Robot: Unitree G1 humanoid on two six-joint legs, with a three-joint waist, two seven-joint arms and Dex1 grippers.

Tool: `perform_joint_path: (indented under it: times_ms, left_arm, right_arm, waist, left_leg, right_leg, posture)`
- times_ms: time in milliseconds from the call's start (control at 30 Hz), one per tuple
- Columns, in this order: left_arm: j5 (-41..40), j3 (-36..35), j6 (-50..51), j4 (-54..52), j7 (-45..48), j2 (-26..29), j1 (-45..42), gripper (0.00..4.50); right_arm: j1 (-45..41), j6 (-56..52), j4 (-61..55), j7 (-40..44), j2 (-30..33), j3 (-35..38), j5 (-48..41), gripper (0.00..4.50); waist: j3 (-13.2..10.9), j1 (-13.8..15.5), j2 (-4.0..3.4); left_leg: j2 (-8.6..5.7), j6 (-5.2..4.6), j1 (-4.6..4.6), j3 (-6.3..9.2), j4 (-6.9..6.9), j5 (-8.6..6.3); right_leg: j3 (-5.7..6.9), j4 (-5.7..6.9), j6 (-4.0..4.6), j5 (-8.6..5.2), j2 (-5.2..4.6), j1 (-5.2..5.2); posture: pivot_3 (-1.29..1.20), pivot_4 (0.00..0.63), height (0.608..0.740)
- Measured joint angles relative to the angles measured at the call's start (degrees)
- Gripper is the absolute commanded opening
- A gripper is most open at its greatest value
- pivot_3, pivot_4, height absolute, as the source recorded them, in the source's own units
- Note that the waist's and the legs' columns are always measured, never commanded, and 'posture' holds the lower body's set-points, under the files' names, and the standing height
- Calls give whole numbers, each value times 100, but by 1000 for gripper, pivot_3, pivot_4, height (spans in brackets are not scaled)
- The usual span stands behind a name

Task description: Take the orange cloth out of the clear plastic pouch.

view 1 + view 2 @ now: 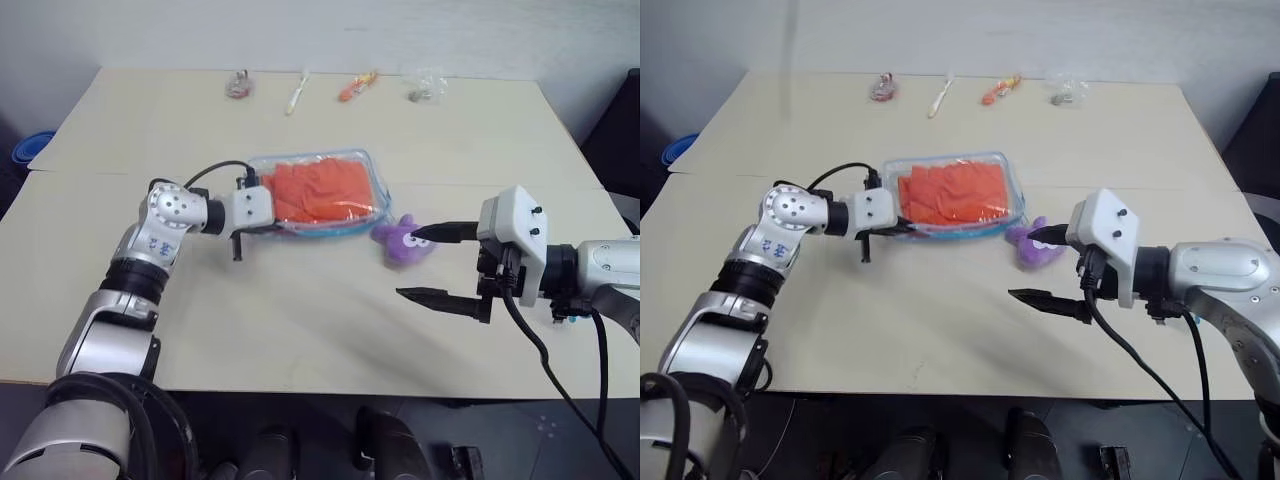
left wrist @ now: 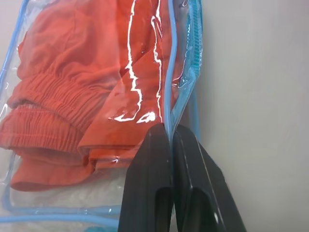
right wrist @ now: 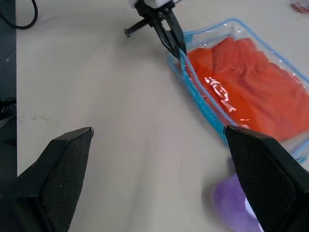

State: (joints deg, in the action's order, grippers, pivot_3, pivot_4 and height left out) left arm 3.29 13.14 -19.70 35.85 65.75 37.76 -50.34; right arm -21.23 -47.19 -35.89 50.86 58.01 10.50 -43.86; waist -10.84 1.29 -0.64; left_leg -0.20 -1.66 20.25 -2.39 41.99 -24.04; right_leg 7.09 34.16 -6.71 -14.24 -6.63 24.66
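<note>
While the orange cloth (image 1: 322, 188) is sitting folded up inside the clear plastic pouch (image 1: 372, 170) in the middle of the table (image 1: 300, 320), the left gripper (image 2: 171, 133) has its two black fingers pressed together on the pouch's light-blue trimmed edge, at the corner nearest that arm. From the wrist camera you can see the blue piping going right in between the fingers, so it's pinching the pouch rim, not the cloth.

The right gripper (image 1: 428, 262) is hanging over the table with its fingers spread wide and nothing in them, just beside a purple plush toy (image 1: 402, 243) that sits against the pouch's near right corner.

My guess on handling: the pouch looks thin, glossy and floppy, so it'll probably slide on the tabletop and buckle unless one side is held down. The cloth looks soft and light, bunched with an elastic-looking ribbed band, so it should crumple and drag out fine once a fold is grabbed. I'd go for the thick folded edge nearest the opening. I can't really tell if the zipper side is open.

There's small stuff along the far edge of the table, well clear of all this.
</note>
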Motion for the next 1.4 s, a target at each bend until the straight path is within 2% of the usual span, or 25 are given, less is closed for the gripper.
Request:
perform_joint_path:
  times_ms: [133, 300, 567, 733, 900, 1233, 1333, 1400]
  left_arm:
    - [-232, -113, -448, -388, 532, 518, 460, 18]
    - [-89, -194, -478, -502, 347, 783, 630, 18]
    - [52, -384, 831, -2201, -549, 723, 1575, 18]
    - [27, -429, 1230, -2664, -693, 739, 1855, 18]
    - [30, -427, 1028, -2509, -738, 751, 1818, 18]
    - [-29, -405, -139, -782, -428, 498, 956, 18]
    - [-126, -406, -173, -723, -267, 489, 924, 667]
    - [-200, -407, -174, -709, -142, 491, 928, 1269]
  right_arm:
    - [227, 110, 15, 216, 160, 225, -4, 4500]
    - [667, 236, 18, 480, 227, 489, -6, 4500]
    - [1082, 329, -5, 517, 232, 799, -2, 4500]
    - [1095, 343, -13, 504, 232, 806, -1, 4500]
    - [1093, 348, -9, 498, 232, 800, 2, 4500]
    - [953, 436, 12, 489, 232, 719, 15, 4500]
    - [934, 450, 24, 489, 232, 719, 15, 4500]
    - [913, 452, 29, 484, 232, 715, 17, 4500]
  waist:
    - [0, 13, 0]
    - [0, 58, 0]
    - [0, 18, 0]
    - [1, 25, 0]
    - [1, 21, 0]
    - [0, 20, 0]
    - [1, 17, 0]
    - [1, 19, 0]
  left_leg:
    - [0, 0, -2, 5, 6, 0]
    - [-5, -2, -2, 10, 11, -1]
    - [1, -2, -8, 14, 9, -1]
    - [0, -2, -8, 17, 9, -1]
    - [0, -1, -9, 15, 9, -1]
    - [-4, -2, -6, 3, 9, -1]
    - [-3, -2, -6, 3, 9, -1]
    - [-4, -2, -6, 3, 10, -1]
  right_leg:
    - [3, 2, 1, 0, -1, -6]
    - [6, 1, -1, 2, -4, -14]
    - [-2, 5, -1, 2, -2, -13]
    - [-4, 4, -1, 2, -3, -13]
    - [-3, 5, -1, 2, -2, -13]
    - [1, 3, -1, 2, -1, -12]
    - [2, 4, -1, 2, -1, -12]
    - [2, 4, -1, 2, -2, -12]
  posture:
    - [0, 150, 740]
    - [0, 150, 740]
    - [0, 150, 740]
    - [0, 150, 740]
    - [0, 150, 740]
    - [0, 150, 740]
    - [0, 150, 740]
    - [0, 150, 740]
